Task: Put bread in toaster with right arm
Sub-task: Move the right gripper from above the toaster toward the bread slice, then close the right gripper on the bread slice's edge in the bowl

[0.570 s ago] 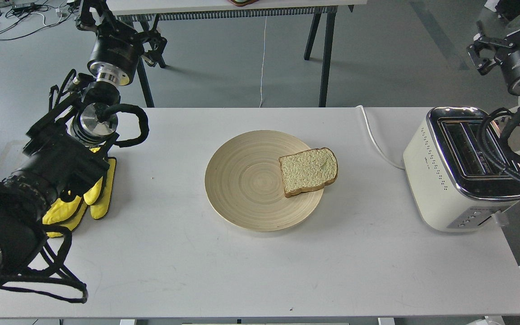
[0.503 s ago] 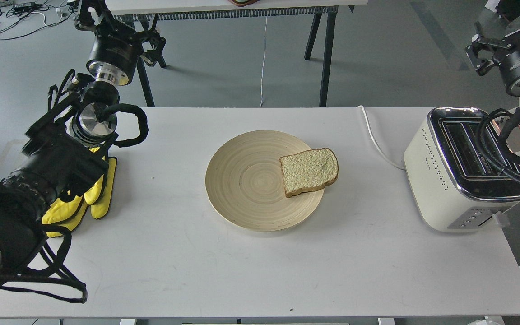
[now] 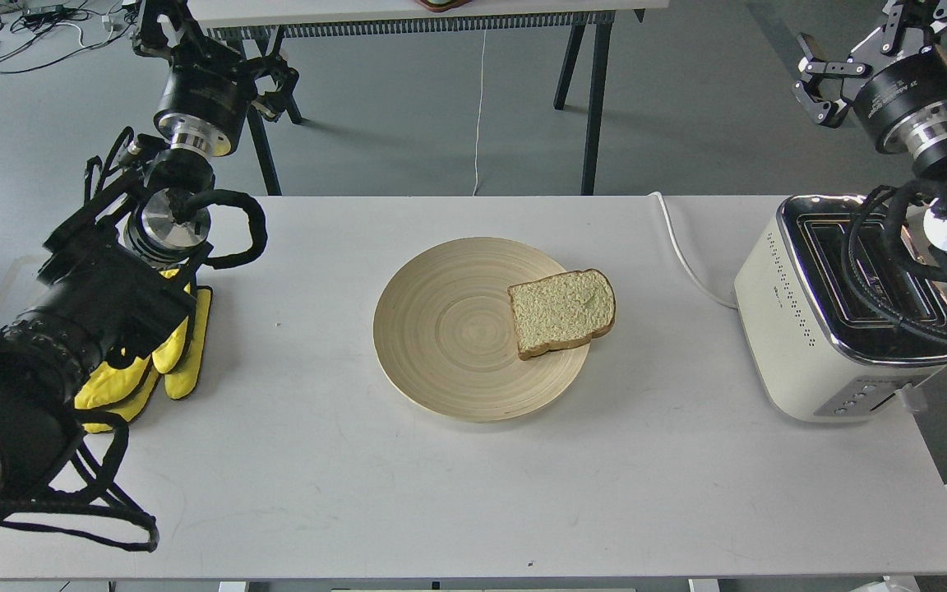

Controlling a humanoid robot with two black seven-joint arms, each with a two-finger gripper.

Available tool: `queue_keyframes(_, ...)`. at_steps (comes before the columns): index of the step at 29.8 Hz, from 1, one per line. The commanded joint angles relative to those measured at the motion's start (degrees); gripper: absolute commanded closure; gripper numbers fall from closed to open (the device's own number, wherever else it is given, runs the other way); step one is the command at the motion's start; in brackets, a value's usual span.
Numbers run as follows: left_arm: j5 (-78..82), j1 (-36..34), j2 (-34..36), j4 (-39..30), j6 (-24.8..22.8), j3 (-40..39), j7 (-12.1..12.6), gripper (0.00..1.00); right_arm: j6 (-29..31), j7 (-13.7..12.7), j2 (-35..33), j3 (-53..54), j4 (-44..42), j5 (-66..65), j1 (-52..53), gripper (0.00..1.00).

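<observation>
The bread is a single tan slice with a brown crust. It lies flat on the right rim of a round wooden plate at the table's middle. The cream-white toaster stands at the table's right end, slots up and empty. My right arm shows its joints and black cables above and beside the toaster; its gripper is in view at the top right. My left gripper is raised at the top left. It holds nothing.
The toaster's white cord runs over the table's back edge between plate and toaster. My right arm's cables hang over the toaster's top. Another table's black legs stand behind.
</observation>
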Motion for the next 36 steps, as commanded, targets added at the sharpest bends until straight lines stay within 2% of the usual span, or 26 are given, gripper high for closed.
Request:
queue_keyframes(1,0.0,0.0,0.0,0.0,-0.1,0.0,0.0,0.00,-6.0,-0.1,-1.3,-7.0,6.2,-20.8,0.2,0.01)
queue_keyframes(4,0.0,0.0,0.0,0.0,-0.1,0.0,0.0,0.00,-11.8,-0.7,-0.5,-11.9,7.7,-34.8,0.0,0.01)
queue_keyframes(6,0.0,0.0,0.0,0.0,-0.1,0.0,0.0,0.00,-13.5,-1.4,0.0,-15.2,7.7,-39.4,0.0,0.01)
queue_keyframes(15,0.1,0.0,0.0,0.0,-0.2,0.0,0.1,0.00,-14.2,-8.1,5.7,-29.8,5.2,-50.9,1.7,0.08)
queue_keyframes(20,0.0,0.0,0.0,0.0,-0.2,0.0,0.1,0.00,-14.2,-8.5,8.5,-35.0,1.1,-51.1,0.7,0.15)
queue_keyframes(23,0.0,0.0,-0.1,-0.1,-0.2,0.0,0.1,0.00,-14.2,-8.5,11.4,-37.2,-1.5,-51.0,0.6,0.23)
queue_keyframes(30,0.0,0.0,-0.1,-0.1,-0.2,0.0,0.1,0.00,-15.0,-8.5,17.1,-37.7,-7.5,-51.0,-0.9,0.28)
queue_keyframes(34,0.1,0.0,-0.1,-0.1,-0.2,0.0,0.1,0.00,-15.0,-8.6,17.9,-37.7,-8.5,-51.0,-1.1,0.32)
queue_keyframes(36,0.1,0.0,-0.1,-0.1,-0.2,0.0,0.1,0.00,-15.0,-8.7,17.9,-37.7,-8.5,-51.0,-1.4,0.38)
